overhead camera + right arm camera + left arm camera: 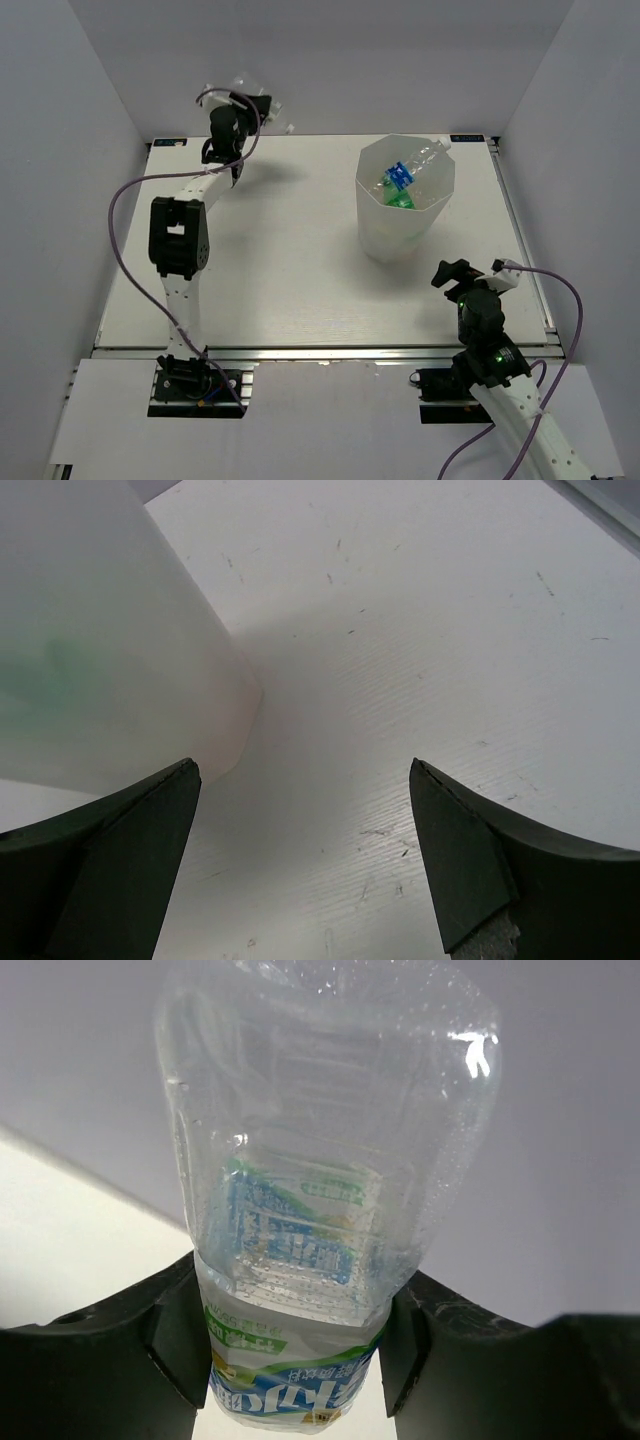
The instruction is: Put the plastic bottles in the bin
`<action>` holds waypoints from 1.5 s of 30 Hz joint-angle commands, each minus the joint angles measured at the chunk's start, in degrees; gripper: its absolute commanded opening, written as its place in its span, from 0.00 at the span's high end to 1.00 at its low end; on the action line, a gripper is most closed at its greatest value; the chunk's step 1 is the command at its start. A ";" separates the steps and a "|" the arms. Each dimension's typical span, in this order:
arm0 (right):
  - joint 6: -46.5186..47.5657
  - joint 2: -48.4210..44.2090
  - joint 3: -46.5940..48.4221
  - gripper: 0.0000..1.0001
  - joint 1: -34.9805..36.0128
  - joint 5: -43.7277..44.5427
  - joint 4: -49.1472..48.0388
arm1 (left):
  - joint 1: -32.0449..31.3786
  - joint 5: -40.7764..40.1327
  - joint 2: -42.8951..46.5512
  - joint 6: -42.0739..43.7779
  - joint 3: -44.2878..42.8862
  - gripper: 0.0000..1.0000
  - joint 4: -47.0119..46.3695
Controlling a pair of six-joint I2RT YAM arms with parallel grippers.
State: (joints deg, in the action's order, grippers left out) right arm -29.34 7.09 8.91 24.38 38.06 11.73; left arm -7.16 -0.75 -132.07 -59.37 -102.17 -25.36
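Clear, perhaps dented, blue-labelled bottle [320,1160]

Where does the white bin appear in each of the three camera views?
Top external: the bin stands right of centre on the table, with bottles inside.
Left wrist: not in it; the left gripper holds a clear bottle that fills the picture.
Right wrist: its translucent wall fills the upper left.
Shared landmark: the open right gripper, near and right of the bin.
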 commanded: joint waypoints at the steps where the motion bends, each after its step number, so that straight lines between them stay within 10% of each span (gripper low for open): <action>1: 2.00 -0.41 0.77 0.11 -0.21 -4.91 -3.90 | -7.67 6.64 15.94 12.43 2.40 0.80 0.48; 17: 2.01 -5.42 -0.03 0.11 -0.21 -14.16 -3.64 | -33.79 4.19 32.14 36.33 6.11 0.76 15.51; 27: 1.13 -5.86 -0.20 0.11 -0.21 -13.89 -3.03 | -40.38 1.11 30.91 46.45 6.72 0.30 20.53; 30: 1.13 -6.47 -0.38 0.11 -0.21 -14.07 -3.11 | -40.83 -1.26 30.21 46.89 4.44 0.03 22.46; 45: 0.69 -6.57 -0.38 0.11 -0.21 -12.85 -2.76 | -40.83 -11.44 33.81 47.42 0.66 0.02 28.08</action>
State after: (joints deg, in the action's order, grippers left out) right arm -28.18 1.10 8.51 24.38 23.99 10.15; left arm -48.16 -6.61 -103.09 -12.86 -98.59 0.08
